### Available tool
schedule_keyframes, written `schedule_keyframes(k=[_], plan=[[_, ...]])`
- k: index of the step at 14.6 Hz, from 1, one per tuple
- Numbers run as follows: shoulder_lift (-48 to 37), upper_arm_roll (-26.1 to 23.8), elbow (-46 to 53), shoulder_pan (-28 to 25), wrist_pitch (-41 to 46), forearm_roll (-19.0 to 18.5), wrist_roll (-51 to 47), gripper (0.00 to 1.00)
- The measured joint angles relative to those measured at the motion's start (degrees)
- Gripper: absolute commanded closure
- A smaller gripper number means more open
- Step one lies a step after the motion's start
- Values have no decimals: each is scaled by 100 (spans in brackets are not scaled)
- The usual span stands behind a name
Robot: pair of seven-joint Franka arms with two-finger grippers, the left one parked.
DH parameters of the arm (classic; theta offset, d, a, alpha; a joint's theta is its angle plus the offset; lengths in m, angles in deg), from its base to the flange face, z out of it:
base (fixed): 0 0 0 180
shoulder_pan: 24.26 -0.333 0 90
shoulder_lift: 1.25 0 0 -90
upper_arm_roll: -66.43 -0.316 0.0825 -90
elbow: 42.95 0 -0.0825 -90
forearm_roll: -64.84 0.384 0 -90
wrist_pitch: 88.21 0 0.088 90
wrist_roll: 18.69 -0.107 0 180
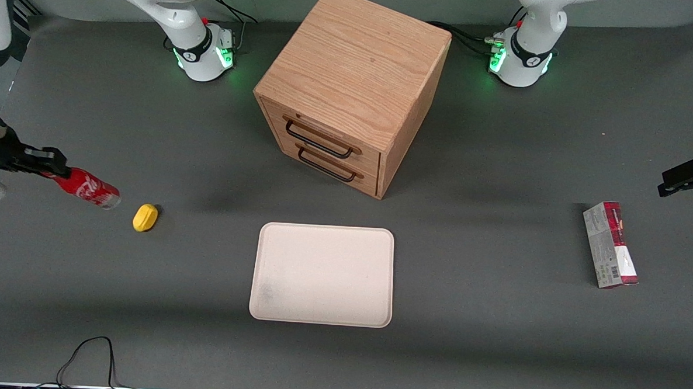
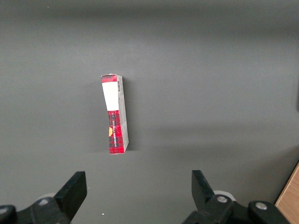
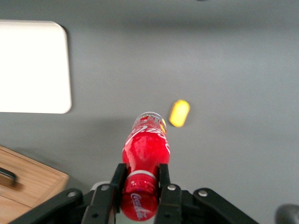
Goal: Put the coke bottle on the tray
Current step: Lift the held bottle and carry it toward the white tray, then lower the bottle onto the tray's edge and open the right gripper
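Observation:
The coke bottle [image 1: 88, 188] is a slim red bottle with white script, held tilted above the table at the working arm's end. My gripper [image 1: 54, 167] is shut on its capped end, so the clear base points toward the tray. In the right wrist view the black fingers [image 3: 117, 179] clamp the bottle [image 3: 145, 151] just below its red cap, one on each side. The tray [image 1: 323, 274] is a pale beige rectangle with rounded corners, lying flat in front of the wooden drawer cabinet and nearer the front camera; two corners of the tray [image 3: 35, 65] show in the wrist view.
A small yellow object [image 1: 145, 217] lies on the mat close to the bottle's base. The wooden cabinet [image 1: 351, 89] with two black-handled drawers stands mid-table. A red-and-grey carton [image 1: 610, 245] lies toward the parked arm's end. A black cable [image 1: 91, 353] loops at the table's front edge.

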Motion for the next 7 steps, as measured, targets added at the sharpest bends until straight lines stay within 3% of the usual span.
schedule_keyframes(k=[5, 7], plan=[[1551, -1200, 1567, -189, -279, -312, -1246, 100], [2070, -1609, 1732, -308, -917, -751, -1756, 100]])
